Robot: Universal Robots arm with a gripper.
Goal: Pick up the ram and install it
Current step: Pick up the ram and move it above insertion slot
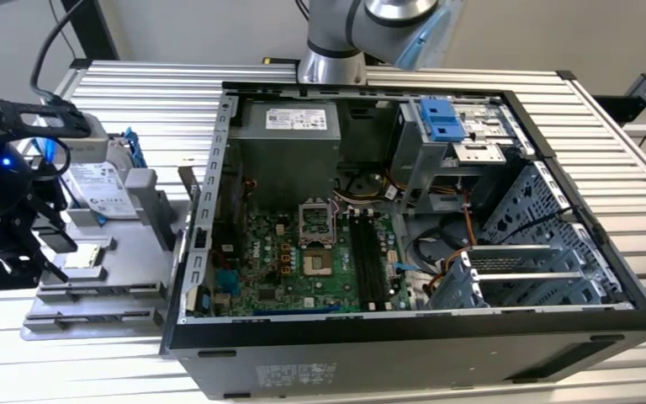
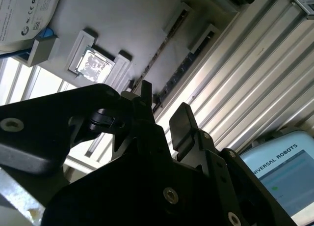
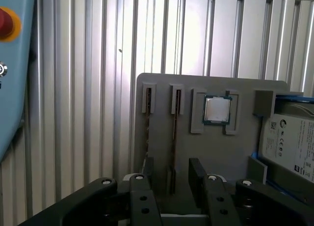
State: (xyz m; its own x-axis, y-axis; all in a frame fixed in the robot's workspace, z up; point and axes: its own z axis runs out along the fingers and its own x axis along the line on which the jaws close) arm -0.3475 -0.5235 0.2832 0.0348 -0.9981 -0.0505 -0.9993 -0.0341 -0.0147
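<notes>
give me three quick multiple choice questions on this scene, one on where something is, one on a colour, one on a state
1. Where does the pincer stand?
A. inside the computer case
B. over the grey tray
C. above the arm's base

2. What colour are the rails on the hard drive?
A. red
B. yellow
C. blue

3. How does the pincer stand to the ram?
A. open, the stick in line with the gap between its fingers
B. shut on it
C. shut on the processor chip

Answers:
1 B, the tray lies right under the pincer in both wrist views.
2 C, blue edges show along the drive in the first wrist view.
3 A, the fingers stand apart and the thin stick runs toward the gap between them.
</notes>
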